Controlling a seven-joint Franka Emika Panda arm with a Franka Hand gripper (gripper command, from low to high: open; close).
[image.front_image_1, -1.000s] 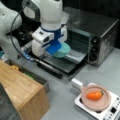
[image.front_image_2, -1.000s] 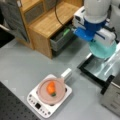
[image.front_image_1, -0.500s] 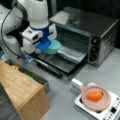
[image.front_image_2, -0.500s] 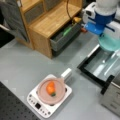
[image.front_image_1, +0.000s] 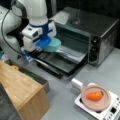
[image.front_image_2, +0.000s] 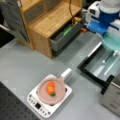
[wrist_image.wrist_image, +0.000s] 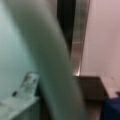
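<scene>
— Teal, that bowl (image.front_image_1: 53, 45). In a front view the end effector (image.front_image_1: 44, 43) seems clamped on its rim, carrying it above the open oven door (image.front_image_1: 58, 62), the bowl sticking out toward three o'clock.

— And the toaster oven (image.front_image_1: 100, 37) itself?

— At two o'clock from the bowl, cavity open. Down at five o'clock, a pink pan (image.front_image_1: 96, 97) on a white hotplate (image.front_image_1: 110, 111) holds a carrot (image.front_image_1: 94, 95).

— From across?

— In a front view the bowl (image.front_image_2: 111, 42) hangs under the end effector (image.front_image_2: 105, 30), just over the door (image.front_image_2: 100, 65). The wooden cabinet's drawer (image.front_image_2: 66, 36) at nine o'clock is open, something green inside. The pan (image.front_image_2: 51, 90) with the carrot (image.front_image_2: 50, 87) sits on the hotplate.

— Wrist view?

— The bowl's pale rim (wrist_image.wrist_image: 52, 62) fills it, the dark oven behind.
</scene>
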